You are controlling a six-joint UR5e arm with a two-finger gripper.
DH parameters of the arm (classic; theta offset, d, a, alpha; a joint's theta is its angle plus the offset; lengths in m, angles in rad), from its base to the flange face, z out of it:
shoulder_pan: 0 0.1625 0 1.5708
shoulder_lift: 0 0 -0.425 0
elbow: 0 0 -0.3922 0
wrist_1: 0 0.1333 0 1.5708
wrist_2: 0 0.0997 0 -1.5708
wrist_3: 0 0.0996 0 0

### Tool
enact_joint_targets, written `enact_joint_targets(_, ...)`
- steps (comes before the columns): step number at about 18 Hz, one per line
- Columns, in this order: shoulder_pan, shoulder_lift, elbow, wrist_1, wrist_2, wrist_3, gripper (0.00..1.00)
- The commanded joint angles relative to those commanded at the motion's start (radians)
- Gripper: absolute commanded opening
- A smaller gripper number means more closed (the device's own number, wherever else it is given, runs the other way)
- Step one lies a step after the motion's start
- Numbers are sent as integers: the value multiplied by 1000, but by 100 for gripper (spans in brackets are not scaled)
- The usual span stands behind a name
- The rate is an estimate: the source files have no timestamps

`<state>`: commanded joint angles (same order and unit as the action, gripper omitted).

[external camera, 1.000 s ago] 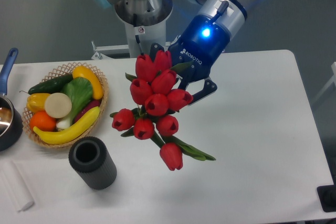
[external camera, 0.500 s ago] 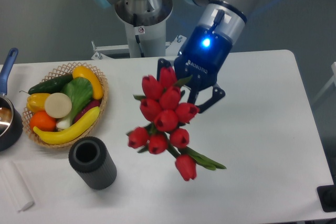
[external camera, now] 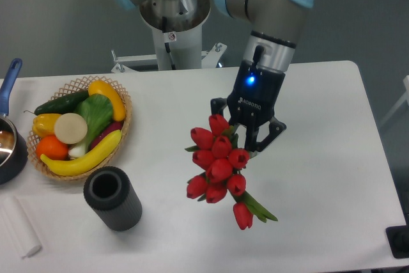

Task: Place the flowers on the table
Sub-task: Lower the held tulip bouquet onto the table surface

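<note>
A white counter (external camera: 319,177) with rounded corners fills most of the view, seen from above and in front. Nearest the camera, at the left front, a white folded cloth (external camera: 19,227) lies near the edge, and just beyond it stands a black ribbed cylinder (external camera: 113,198), upright with its open top showing. At the middle of the counter, a bunch of red tulips, the flowers (external camera: 218,166), hangs head-down toward the camera, the lowest bloom and a green leaf reaching closest to the front; whether they touch the surface cannot be told. Directly behind the blooms, the end effector (external camera: 249,139) grips the bunch at its stem end, its black fingers closed around the stems, with a blue light glowing on its body above. To the left, well apart from the flowers, a wicker basket (external camera: 121,103) holds a banana, an orange, a cucumber, yellow peppers and leafy greens. At the far left edge, a dark pot with a blue handle (external camera: 9,139) is partly cut off. At the back stands the arm's grey base (external camera: 172,23).
</note>
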<state>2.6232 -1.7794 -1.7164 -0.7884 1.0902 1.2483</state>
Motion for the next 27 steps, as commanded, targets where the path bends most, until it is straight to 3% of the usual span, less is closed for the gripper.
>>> enact_joint_targets(5,-51,-44,-48,-34,184,112,40)
enact_joint_targets(10,-132,-139,-48,-34,362,119,40)
enact_joint_targets(12,-140,-178,-45,-32,393,119,41)
enact_joint_targets(21,-163,-225,-55,-29,445,115,46)
enact_joint_targets(22,-161,-225,-55,-29,445,117,56)
enact_joint_targets(23,-161,-225,-55,-26,445,117,84)
enact_joint_targets(24,-163,-224,-55,-23,447,117,100)
enact_joint_targets(27,-164,-215,-51,-20,445,115,100)
